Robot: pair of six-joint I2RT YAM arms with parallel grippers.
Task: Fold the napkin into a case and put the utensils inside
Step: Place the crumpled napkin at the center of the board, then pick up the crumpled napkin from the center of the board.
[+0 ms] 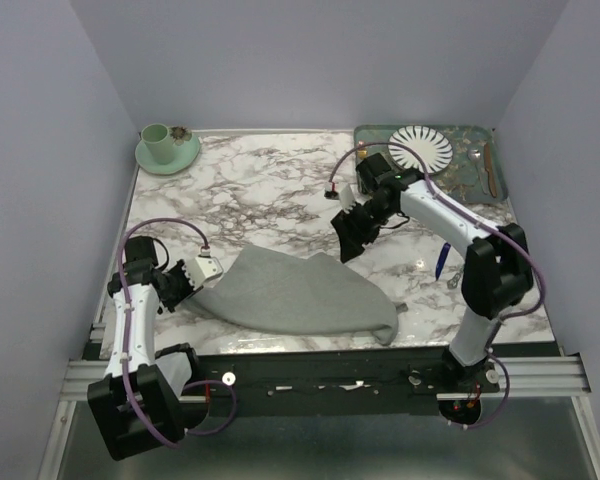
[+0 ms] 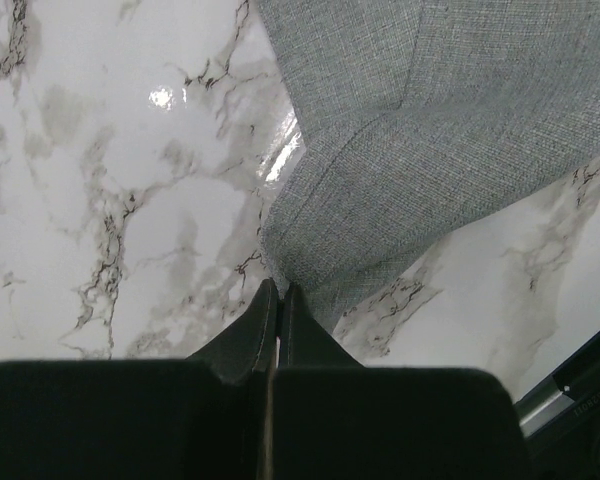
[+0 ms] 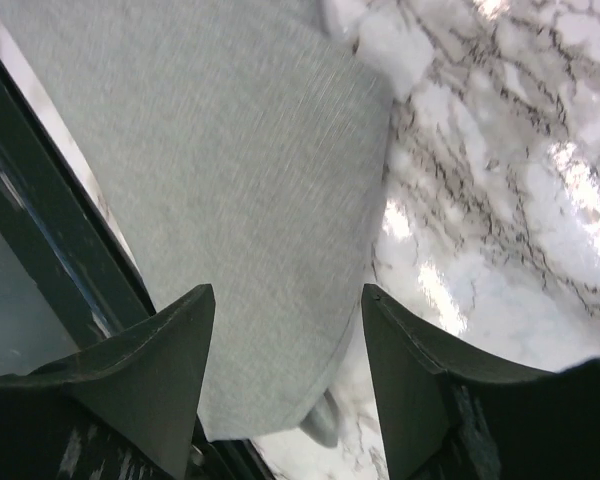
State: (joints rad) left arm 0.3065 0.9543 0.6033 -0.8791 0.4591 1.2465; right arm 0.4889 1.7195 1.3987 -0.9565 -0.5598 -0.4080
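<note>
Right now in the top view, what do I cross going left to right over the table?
cup → left end effector → napkin → plate

In the left wrist view the napkin is cut off by the top and right edges, and its corner is lost between the closed fingertips of the left gripper; in the right wrist view it is blurred, and a small grey lump at its lower edge cannot be identified; from above, the blue-handled utensil is seen only as a thin streak; the cutlery on the tray and the brownish thing beside the cup are too small to be told.
</note>
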